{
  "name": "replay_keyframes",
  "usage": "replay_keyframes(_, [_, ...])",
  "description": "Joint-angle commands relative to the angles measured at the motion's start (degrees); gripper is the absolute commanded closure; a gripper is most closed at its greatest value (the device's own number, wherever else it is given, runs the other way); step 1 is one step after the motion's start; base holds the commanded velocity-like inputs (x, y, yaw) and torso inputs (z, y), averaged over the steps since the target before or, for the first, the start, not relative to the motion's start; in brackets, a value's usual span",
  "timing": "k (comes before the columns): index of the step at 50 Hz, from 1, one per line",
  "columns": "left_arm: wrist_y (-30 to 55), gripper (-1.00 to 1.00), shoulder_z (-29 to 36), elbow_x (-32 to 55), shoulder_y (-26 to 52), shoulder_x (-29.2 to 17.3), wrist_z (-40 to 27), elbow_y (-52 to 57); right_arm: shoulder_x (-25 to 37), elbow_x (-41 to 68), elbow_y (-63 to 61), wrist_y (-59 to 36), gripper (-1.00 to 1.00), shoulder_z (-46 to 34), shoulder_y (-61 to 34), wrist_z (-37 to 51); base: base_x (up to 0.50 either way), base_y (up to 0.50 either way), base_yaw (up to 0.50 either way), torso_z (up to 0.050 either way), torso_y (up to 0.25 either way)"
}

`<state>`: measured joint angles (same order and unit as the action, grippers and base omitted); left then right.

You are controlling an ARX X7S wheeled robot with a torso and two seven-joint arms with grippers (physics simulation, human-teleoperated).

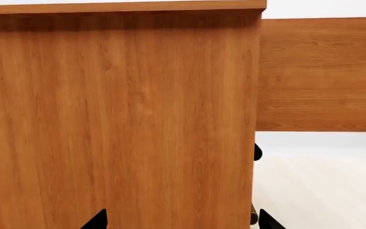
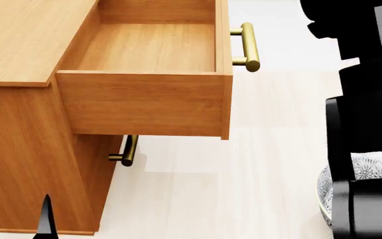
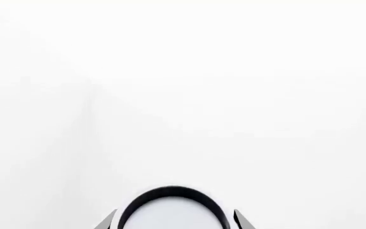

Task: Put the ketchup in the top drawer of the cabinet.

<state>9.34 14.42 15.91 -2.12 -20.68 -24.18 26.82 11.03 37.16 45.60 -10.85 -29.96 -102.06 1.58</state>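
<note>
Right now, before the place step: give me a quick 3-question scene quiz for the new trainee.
1. True or false: the top drawer is shut.
2. What shows inside that drawer in the head view? A) a cup B) a bottle C) nothing visible
3. Which arm partly hides the patterned bowl?

Key: 1 false, it is pulled out. 2 C. 3 the right arm.
</note>
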Motion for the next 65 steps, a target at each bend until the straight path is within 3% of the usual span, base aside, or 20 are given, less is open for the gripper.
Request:
replay_keyframes(1, [0.22,-1.00,0.09,0.05,0.14,-0.21,-0.25,0.05,-10.98,-5.18,29.29,7.97,1.00,-2.54,-9.28,-11.48,0.00,0.00,0.00,0.000,0.000])
replay_keyframes(7, [0.16,-1.00,0.42,0.05,0.50,-0.11,-0.16,-0.29,-11.01,10.30,28.83,8.24,1.00,-20.01,-9.21,-10.35,0.00,0.00,0.00,0.000,0.000])
replay_keyframes(13, [0.23,-1.00,0.36,0.33,0.52,-0.16,-0.22,-0.53,-11.02,27.14,29.15,5.39,1.00,-33.57,-10.01,-15.04,0.00,0.00,0.00,0.000,0.002])
replay_keyframes(21, [0.36,-1.00,0.69,0.46,1.00,-0.03,-0.20,-0.81,-11.02,38.16,27.83,6.31,1.00,-50.02,-11.09,-15.30,0.00,0.00,0.00,0.000,0.000])
replay_keyframes(27, [0.18,-1.00,0.76,0.51,0.87,-0.07,-0.24,-0.82,-11.02,41.05,26.63,4.67,1.00,-56.18,-11.36,-15.56,0.00,0.00,0.00,0.000,0.000])
replay_keyframes(43, [0.24,-1.00,0.78,1.09,0.70,-0.28,-0.43,-0.53,-11.02,46.15,25.69,-10.62,1.00,-58.40,-12.17,-16.15,0.00,0.00,0.00,0.000,0.000])
replay_keyframes(65, [-0.01,-1.00,1.08,1.36,1.09,-0.53,-0.31,-1.53,-11.02,45.63,25.28,-17.94,1.00,-58.49,-10.94,-19.09,0.00,0.00,0.00,0.000,0.000])
